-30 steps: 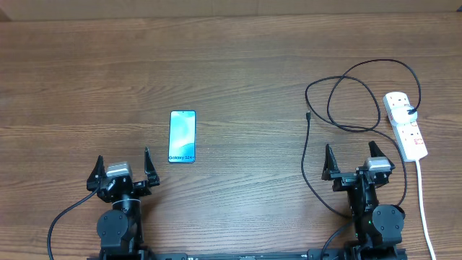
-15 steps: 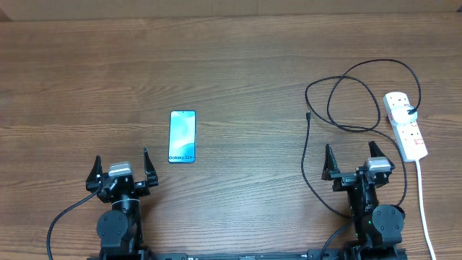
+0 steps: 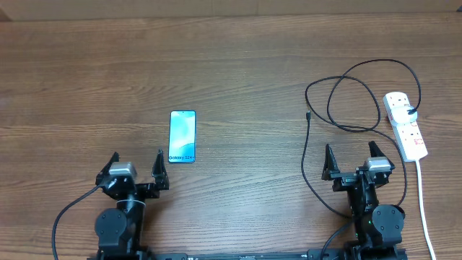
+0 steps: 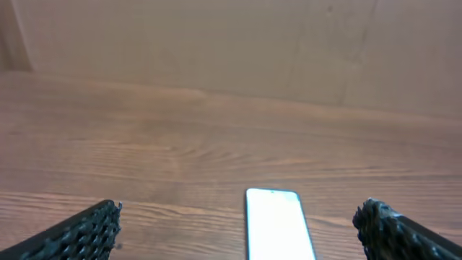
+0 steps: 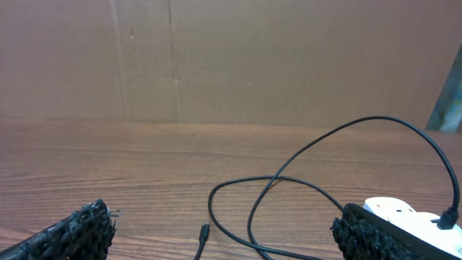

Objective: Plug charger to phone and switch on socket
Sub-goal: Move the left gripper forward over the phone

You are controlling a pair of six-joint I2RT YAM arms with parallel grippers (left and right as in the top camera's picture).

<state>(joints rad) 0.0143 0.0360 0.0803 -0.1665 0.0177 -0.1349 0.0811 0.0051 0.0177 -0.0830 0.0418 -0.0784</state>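
The phone (image 3: pixel 182 136) lies flat, screen lit, left of the table's middle; in the left wrist view the phone (image 4: pixel 278 224) shows just ahead and slightly right of centre. My left gripper (image 3: pixel 137 159) (image 4: pixel 238 215) stands open and empty, just short of it. The charger (image 3: pixel 308 115) is a thin black cable, looped on the table. Its black plug sits in the socket (image 3: pixel 406 126), a white strip with red switches at the far right. Its small tip (image 5: pixel 204 232) lies free ahead of my open, empty right gripper (image 3: pixel 350 150) (image 5: pixel 221 215).
The socket's thick white cord (image 3: pixel 426 209) runs down the right edge towards the front. The black cable passes close by the right arm's left side. A brown wall stands behind the wooden table (image 3: pixel 238 65).
My left gripper has swung to the right, so its fingers now are nearer the phone. The right arm, cable and phone have not moved.
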